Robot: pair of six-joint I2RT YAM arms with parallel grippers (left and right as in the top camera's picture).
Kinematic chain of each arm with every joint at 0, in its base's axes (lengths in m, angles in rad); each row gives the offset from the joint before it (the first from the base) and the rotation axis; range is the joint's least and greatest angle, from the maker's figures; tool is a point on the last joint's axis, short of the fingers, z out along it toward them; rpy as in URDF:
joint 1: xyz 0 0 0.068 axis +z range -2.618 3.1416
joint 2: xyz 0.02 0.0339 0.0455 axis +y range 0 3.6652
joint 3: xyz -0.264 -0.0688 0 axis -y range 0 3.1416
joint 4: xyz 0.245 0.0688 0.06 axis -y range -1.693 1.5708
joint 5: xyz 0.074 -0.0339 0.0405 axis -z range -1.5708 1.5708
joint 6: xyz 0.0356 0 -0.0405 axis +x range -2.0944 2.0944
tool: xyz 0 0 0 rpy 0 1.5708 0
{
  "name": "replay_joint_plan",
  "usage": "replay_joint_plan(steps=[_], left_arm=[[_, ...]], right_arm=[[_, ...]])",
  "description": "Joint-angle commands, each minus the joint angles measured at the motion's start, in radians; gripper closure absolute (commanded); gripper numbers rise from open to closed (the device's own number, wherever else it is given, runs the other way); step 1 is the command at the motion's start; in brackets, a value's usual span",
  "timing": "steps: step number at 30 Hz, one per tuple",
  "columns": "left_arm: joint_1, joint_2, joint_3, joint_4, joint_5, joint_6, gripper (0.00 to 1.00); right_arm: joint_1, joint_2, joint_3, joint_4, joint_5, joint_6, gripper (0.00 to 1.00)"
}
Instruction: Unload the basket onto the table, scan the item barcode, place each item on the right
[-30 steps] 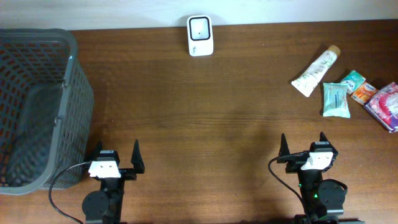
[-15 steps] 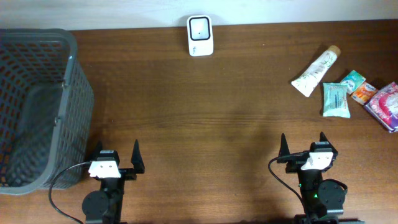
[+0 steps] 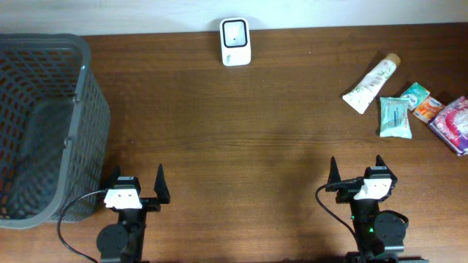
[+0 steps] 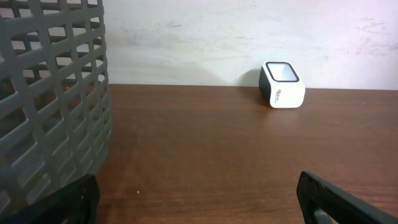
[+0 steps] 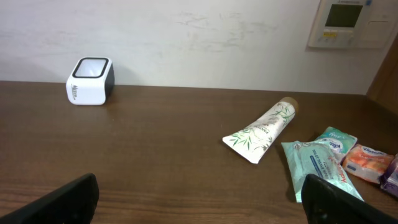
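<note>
We see the brown table (image 3: pixel 241 139) from above. The white barcode scanner (image 3: pixel 235 42) stands at 12 o'clock on it, at the far edge by the wall, with its dark window facing up. The goods lie together at 2 o'clock, well apart from the scanner. The one nearest to the scanner is a white tube (image 3: pixel 373 82) with green leaves printed on it and a tan cap, lying slanted. At 5 o'clock from the tube lies a green wipes pack (image 3: pixel 395 117), very close to the tube, but we cannot tell if they touch. Further right are a small teal packet (image 3: pixel 414 95), an orange packet (image 3: pixel 428 109) and a pink packet (image 3: pixel 455 124) at the table edge.

A grey mesh basket (image 3: pixel 82 80) fills the 9 o'clock side.

The left gripper (image 3: pixel 139 175) is at 7 o'clock, just beside the basket's near corner. Its two fingers are spread wide and hold nothing. The right gripper (image 3: pixel 356 166) is at 5 o'clock, also spread wide and with nothing between the fingers. Both are well apart from the scanner, but the right one is close to the green wipes pack.

In the right wrist view, the scanner (image 5: pixel 90 81) is at 10 o'clock and the tube (image 5: pixel 261 130) at 3 to 4 o'clock.
</note>
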Motion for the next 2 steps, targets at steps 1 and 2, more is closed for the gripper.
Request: replay_joint_plan(steps=[1,2], left_arm=[[0.007,-0.010,-0.003,-0.008,-0.004,0.016,0.01],[0.007,-0.010,-0.003,-0.008,-0.004,0.016,0.01]], right_arm=[[0.005,-0.006,-0.009,-0.002,0.006,-0.007,0.01],[0.005,-0.006,-0.009,-0.002,0.006,-0.007,0.01]])
